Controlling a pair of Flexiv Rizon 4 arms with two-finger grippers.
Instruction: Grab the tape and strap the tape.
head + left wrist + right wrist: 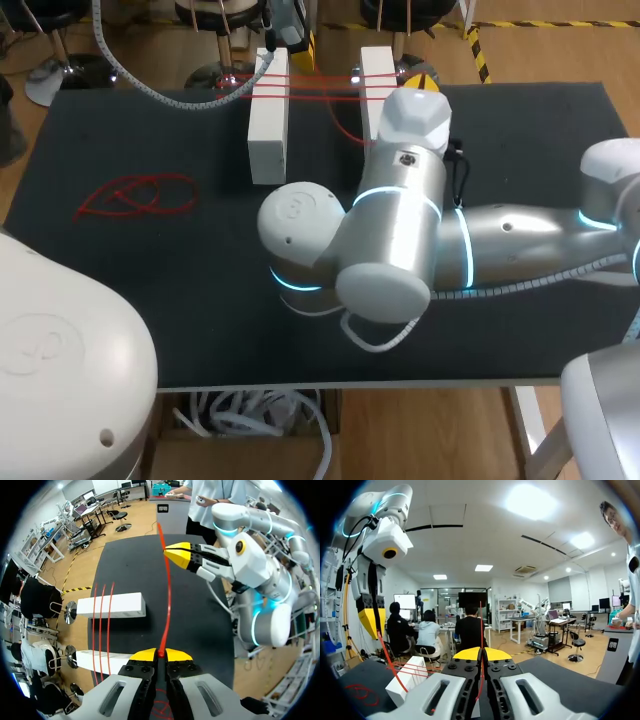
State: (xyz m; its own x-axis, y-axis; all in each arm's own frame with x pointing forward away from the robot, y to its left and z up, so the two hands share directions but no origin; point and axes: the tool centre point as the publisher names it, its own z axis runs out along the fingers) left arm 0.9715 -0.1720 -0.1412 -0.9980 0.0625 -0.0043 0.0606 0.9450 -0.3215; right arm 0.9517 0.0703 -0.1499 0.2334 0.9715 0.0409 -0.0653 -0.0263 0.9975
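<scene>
From overhead the right arm [400, 250] sprawls across mid-table, swallowing the right gripper [480, 654] and the near end of the right white block [376, 70]; red tape [310, 90] runs behind it, left arm [60, 360] cropped at the corner

The left half of the desk [120, 300] lies open, apart from a red tangle [135, 197] flat on it, and the far right corner is open too. At the far middle stand two white blocks [268, 130], with red strands [320, 88] crossing the gap between them. The right arm [400, 230] hangs bulky over the centre. Slack tape [168, 595] runs from the left end effector [160, 654] to the right end effector [176, 556], barring the way between them.
</scene>
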